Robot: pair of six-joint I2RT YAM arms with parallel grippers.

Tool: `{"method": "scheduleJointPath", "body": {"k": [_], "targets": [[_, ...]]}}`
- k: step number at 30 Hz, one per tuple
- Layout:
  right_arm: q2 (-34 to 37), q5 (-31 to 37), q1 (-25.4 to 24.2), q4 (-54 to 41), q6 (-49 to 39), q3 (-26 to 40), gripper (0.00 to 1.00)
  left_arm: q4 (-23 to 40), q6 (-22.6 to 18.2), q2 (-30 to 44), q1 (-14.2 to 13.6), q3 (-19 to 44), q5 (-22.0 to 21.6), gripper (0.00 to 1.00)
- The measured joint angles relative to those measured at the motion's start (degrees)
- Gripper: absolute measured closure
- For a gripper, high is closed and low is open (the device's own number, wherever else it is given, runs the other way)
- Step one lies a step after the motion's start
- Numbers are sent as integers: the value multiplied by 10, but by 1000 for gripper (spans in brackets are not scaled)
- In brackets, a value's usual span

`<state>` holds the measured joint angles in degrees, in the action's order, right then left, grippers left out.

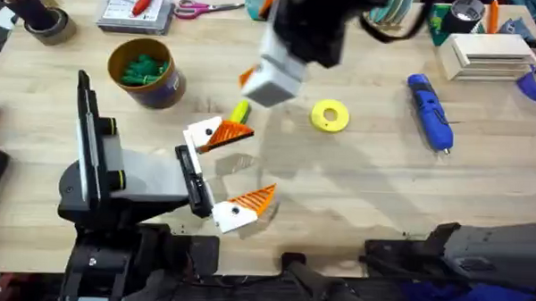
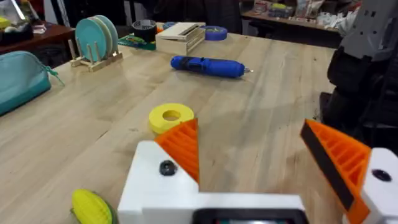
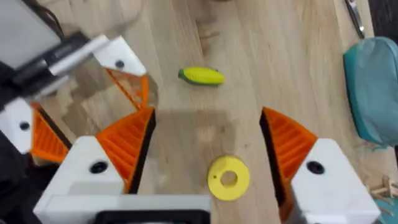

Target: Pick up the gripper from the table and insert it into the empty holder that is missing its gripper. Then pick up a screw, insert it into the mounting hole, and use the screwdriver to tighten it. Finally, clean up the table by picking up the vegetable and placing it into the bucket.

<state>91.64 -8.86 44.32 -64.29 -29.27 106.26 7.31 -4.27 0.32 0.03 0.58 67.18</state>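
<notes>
The left hand [image 1: 230, 171] is held above the desk [image 1: 356, 189], fingers spread wide with nothing between them, both orange pads fitted on their white holders. The right hand [image 3: 208, 146] hangs above the desk's middle, fingers also wide and empty, over the yellow ring [image 1: 330, 115]. The corn [image 1: 239, 111] lies on the desk just beyond the left hand's far finger. The screwdriver [image 1: 429, 111] lies well off to the right. The bucket [image 1: 146, 72], holding green pieces, stands at the far left.
</notes>
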Motion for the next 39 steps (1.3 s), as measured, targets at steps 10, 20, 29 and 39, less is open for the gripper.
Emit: {"method": "scheduleJointPath", "body": {"k": [10, 20, 29, 39], "targets": [[-128, -117, -110, 55, -148, -193, 4, 0, 0, 0, 0, 0, 1, 16], [-245, -338, -233, 137, -314, -429, 4, 0, 0, 0, 0, 0, 1, 16], [-260, -461, -306, 145, -373, -559, 4, 0, 0, 0, 0, 0, 1, 15], [-258, -458, -307, 151, -395, -564, 5, 0, 0, 0, 0, 0, 1, 15]]}}
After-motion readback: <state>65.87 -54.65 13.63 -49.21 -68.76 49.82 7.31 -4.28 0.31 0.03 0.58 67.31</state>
